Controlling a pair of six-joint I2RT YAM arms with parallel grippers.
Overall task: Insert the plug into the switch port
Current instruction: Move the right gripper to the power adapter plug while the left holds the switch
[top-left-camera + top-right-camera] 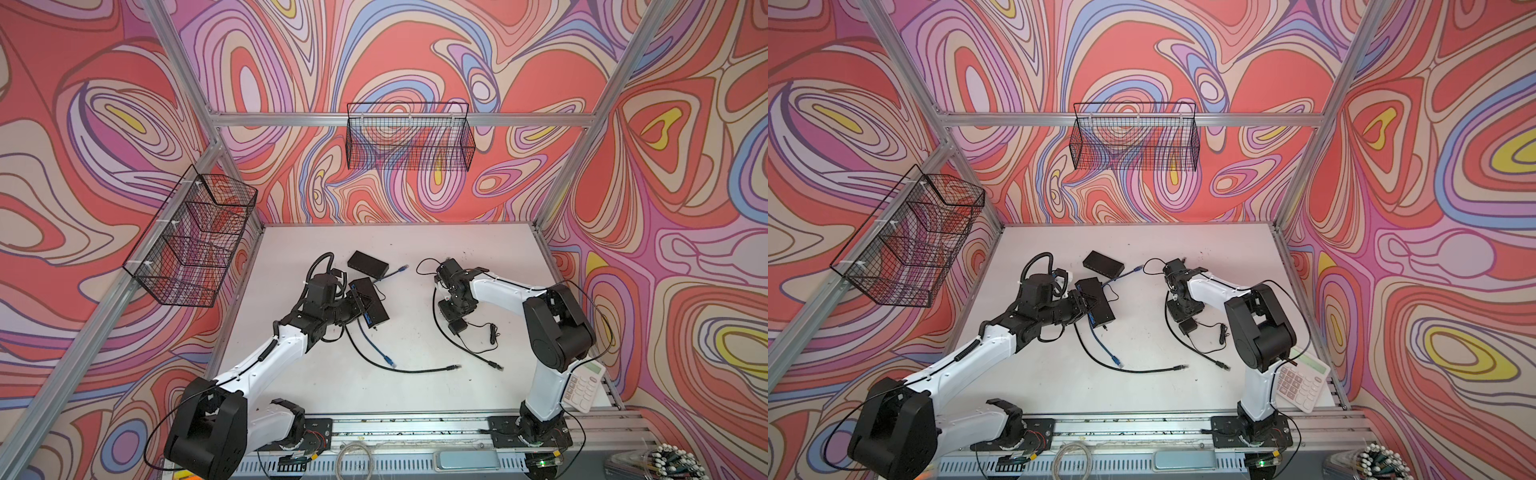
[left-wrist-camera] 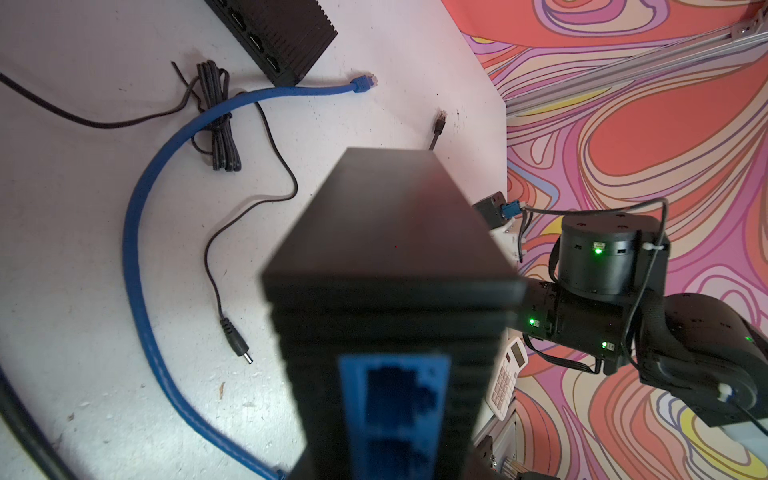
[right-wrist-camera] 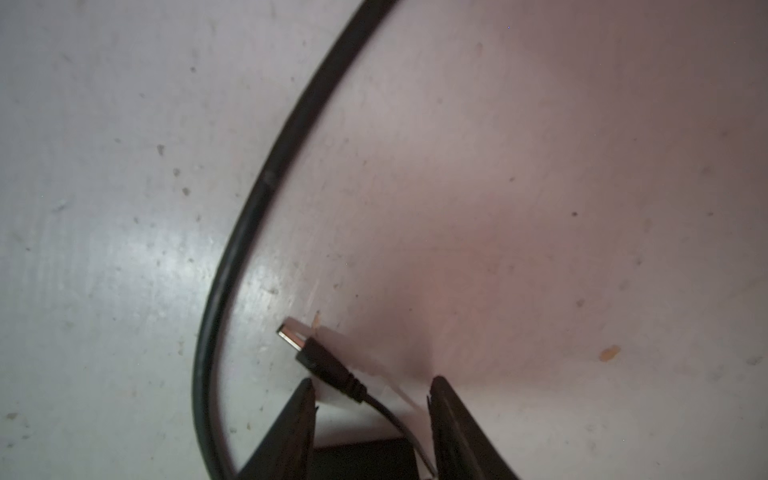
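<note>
The right tool (image 3: pixel 372 380) is hovering low over the desk (image 3: pixel 540 166), well to the right of the switch (image 1: pixel 374 309). Its jaws are standing apart on either side of the plug (image 3: pixel 322 361), so the tool is released, with neither pad seen pressing. The plug appears to be lying on the desk with its metal tip pointing away from the jaws. A thick black cable (image 3: pixel 232 249) is curving just beside it.

This looks like the grasping step. It is calling for the pads to close square on the plug's black body, not on the thin lead behind it or on the bare tip. A pinch on the lead is likely to let the plug swivel. The lift is also needing to clear that black cable before the carry toward the switch.

The left tool (image 1: pixel 356 302) is clenched on the switch, holding it tilted up off the desk, with a blue port (image 2: pixel 395 395) showing in the left wrist view. Steadying it there should be giving the plug a fixed target, and lining up the tip before pushing is mattering most.

Just beyond the switch, a spare switch (image 1: pixel 368 264) is lying flat and is best left alone.
</note>
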